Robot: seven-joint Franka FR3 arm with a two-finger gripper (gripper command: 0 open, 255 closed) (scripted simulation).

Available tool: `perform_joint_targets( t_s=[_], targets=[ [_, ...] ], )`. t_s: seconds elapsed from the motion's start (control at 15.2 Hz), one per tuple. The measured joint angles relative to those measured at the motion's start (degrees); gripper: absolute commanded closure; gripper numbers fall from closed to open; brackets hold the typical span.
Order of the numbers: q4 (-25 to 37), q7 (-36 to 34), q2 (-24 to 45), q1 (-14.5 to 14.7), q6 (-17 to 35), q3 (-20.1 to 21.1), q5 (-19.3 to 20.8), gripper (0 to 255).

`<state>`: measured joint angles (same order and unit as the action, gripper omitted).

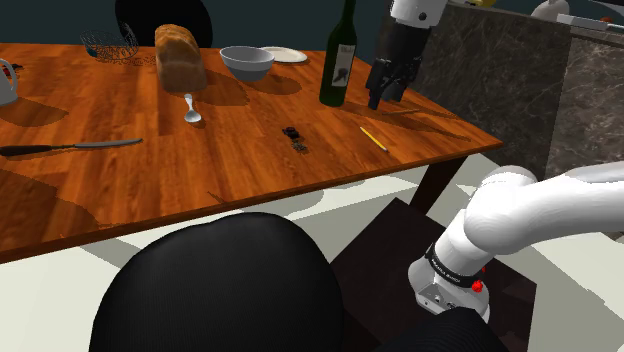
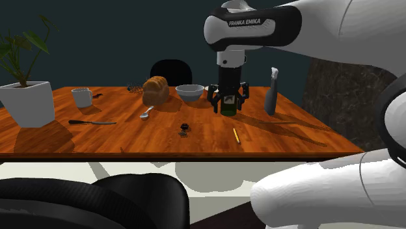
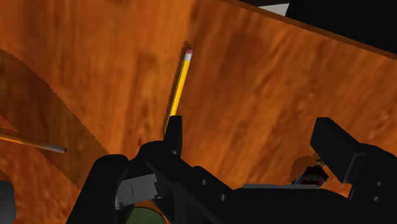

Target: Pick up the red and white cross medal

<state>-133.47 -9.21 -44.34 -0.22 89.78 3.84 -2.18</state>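
One pincer [image 1: 388,96], fingers spread wide, only bare wood between them. It hangs above the bench [image 1: 120,190] near the corner at the shoulder view's right. It is close beside the green bottle [image 1: 338,60], not touching it. In the second exterior view the pincer [image 2: 228,105] sits in front of that bottle's base. In the wrist view the pincer [image 3: 253,137] looks down on the bench [image 3: 254,76] and the yellow pencil [image 3: 180,86]. One end of the pencil runs up to a fingertip; the eraser end points away.

The cross medal [image 1: 294,137] lies flat on the bench, out in the open, well apart from the pincer. Shoulder view: it sits between the spoon [image 1: 192,110] and the pencil [image 1: 373,138]. Second exterior view: cross medal [image 2: 185,129] is left of the pencil [image 2: 236,135], toward the front edge from the bowl [image 2: 189,92]. Wrist view: cross medal [image 3: 312,175] peeks out by the base of one finger, partly hidden by the pincer body. It looks dark with a bit of red; too small to make out the cross shape.

Also on the bench:
- bread loaf [image 1: 180,57]
- grey bowl [image 1: 246,63] with a white plate [image 1: 285,55] just behind it
- knife [image 1: 70,147]
- white mug [image 2: 82,97]
- wire basket [image 1: 110,45]
- white planter [image 2: 27,103] at the second exterior view's left end

A black chair [image 2: 170,68] stands at the far side.
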Motion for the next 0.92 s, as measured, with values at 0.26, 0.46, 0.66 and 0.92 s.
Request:
perform_joint_targets(
  t_s=[0.26, 0.46, 0.66, 0.92],
  targets=[
    [1.7, -1.8, 4.6, 0.2, 2.0, 1.8, -0.5, 0],
    [5.0, -4.1, 11.0, 0.4, 3.7, 4.1, -0.8, 0],
    [8.3, -7.2, 17.3, 0.7, 5.4, 6.8, -1.0, 0],
    [15.2, -11.0, 27.5, 0.8, 6.8, 9.7, 0.1, 0]
  ],
)
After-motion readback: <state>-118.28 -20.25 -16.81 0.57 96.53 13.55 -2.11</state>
